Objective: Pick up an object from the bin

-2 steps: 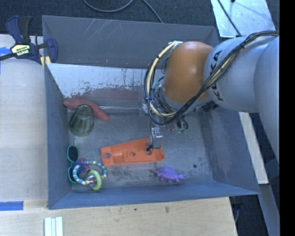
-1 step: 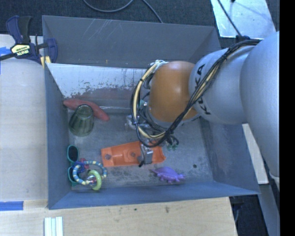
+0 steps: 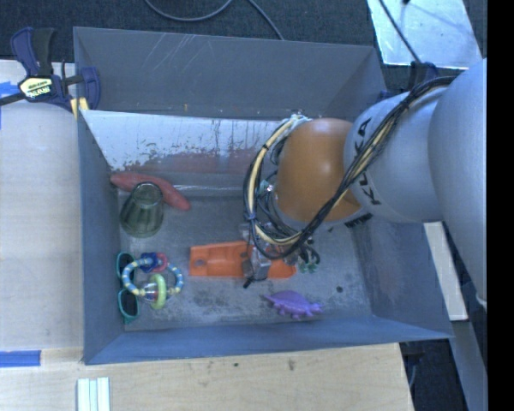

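Orange flat oblong block point(image 3: 214, 261) directly under gripper point(image 3: 256, 273) (open or closed: unclear)

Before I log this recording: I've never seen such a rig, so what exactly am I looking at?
One camera looks down into a grey metal bin from above. The big grey shape at right is a robot arm, with an orange cover and cables at its wrist. Its end effector is low over the bin's middle, at a flat orange piece; whether it grips that piece cannot be seen. Nearer the front wall lies a small purple toy. At left are a dark green cup, a reddish curved piece beside it, and a bunch of coloured rings.
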`<state>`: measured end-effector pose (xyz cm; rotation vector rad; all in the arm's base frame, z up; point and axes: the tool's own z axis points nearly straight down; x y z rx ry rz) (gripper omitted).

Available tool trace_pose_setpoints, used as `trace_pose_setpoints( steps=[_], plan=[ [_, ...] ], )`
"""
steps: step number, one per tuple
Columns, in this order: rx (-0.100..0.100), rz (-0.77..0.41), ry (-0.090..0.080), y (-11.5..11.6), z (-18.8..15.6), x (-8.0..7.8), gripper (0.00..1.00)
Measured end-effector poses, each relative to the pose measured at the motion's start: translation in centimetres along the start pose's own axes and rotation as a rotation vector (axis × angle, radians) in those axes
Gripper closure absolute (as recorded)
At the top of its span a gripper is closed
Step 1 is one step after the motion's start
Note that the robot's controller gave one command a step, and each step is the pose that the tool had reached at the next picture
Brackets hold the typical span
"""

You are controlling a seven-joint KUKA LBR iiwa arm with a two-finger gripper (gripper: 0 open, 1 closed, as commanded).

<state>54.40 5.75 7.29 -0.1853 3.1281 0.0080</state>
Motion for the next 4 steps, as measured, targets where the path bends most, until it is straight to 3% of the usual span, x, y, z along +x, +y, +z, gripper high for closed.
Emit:
trace_pose_setpoints(
  steps=[2, 4],
  plan=[
    [0.001, 0.010, 0.001, -0.5, -0.3, 0.2, 1.00],
    [0.001, 0.008, 0.004, -0.5, -4.0, 0.2, 1.00]
  ],
)
